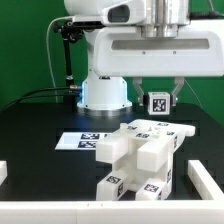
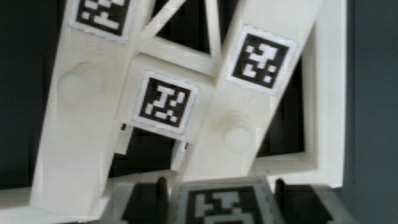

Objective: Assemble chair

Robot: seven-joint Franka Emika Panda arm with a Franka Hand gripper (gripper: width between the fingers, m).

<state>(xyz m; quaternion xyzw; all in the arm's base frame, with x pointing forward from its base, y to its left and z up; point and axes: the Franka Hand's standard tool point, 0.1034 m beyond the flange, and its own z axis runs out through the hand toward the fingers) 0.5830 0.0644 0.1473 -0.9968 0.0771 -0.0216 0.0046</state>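
Chair parts point(image 1: 128, 150): white, b&w square tags on faces. Small cube point(image 1: 157, 103) in claw point(image 1: 158, 99): white w/ same b&w tag. Claw fingers grey. Desk point(image 1: 40, 125) black. Marker board point(image 1: 72, 141): white, black tag patterns. Arm point(image 1: 110, 15) white, base pale blue. Backdrop point(image 1: 25, 50) green.

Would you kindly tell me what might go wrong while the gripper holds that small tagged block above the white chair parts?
1. The gripper holds the small tagged block by its sides alone; it might slip or twist in the grip.
2. The chair parts stand close together on the table below; a descent off line might knock them askew.
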